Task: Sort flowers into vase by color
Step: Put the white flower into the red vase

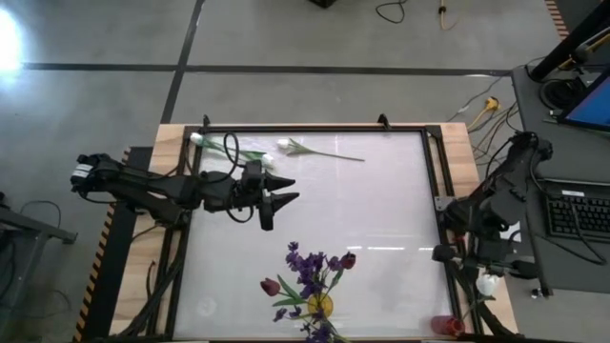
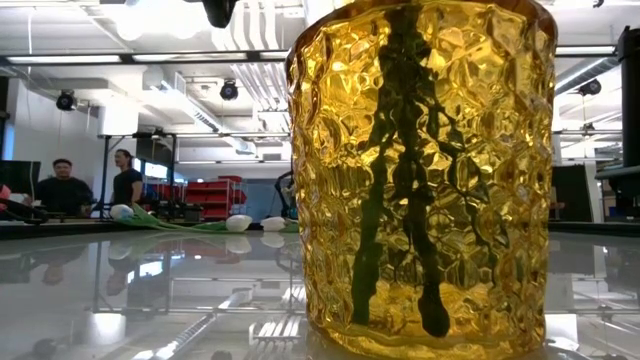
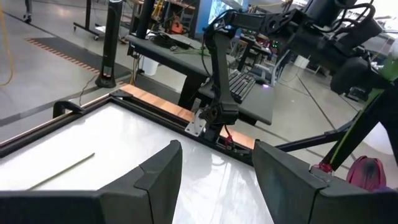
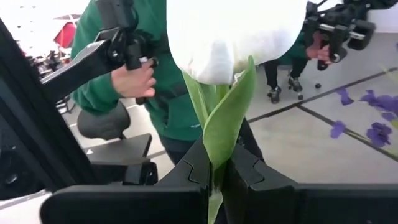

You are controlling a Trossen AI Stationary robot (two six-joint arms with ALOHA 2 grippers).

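A yellow glass vase point(image 1: 320, 306) stands near the table's near edge and fills the low view as the vase point(image 2: 420, 180). It holds purple sprigs point(image 1: 307, 269) and dark red tulips point(image 1: 271, 285). Three white tulips point(image 1: 286, 145) point(image 1: 196, 139) lie flat by the far edge. My left gripper point(image 1: 286, 191) hovers open over mid-table, left of centre, and the left wrist view shows the left gripper point(image 3: 217, 162) with nothing in it. My right gripper point(image 1: 481, 273) is past the table's right edge, shut on a white tulip point(image 4: 236, 37). My right gripper point(image 4: 217, 165) pinches the white tulip between its two fingers, on the stem and green leaf point(image 4: 225, 134) just below the bud. The bud stands out beyond the fingertips, clear of the table. The rest of the stem shows below the fingers.
A person in a green top point(image 4: 168, 118) stands close behind the right gripper, hand on a handle. A small red object point(image 1: 448, 326) sits at the near right corner. A keyboard point(image 1: 577, 214) and desk lie right of the table. The black frame point(image 1: 315, 130) rims the white tabletop.
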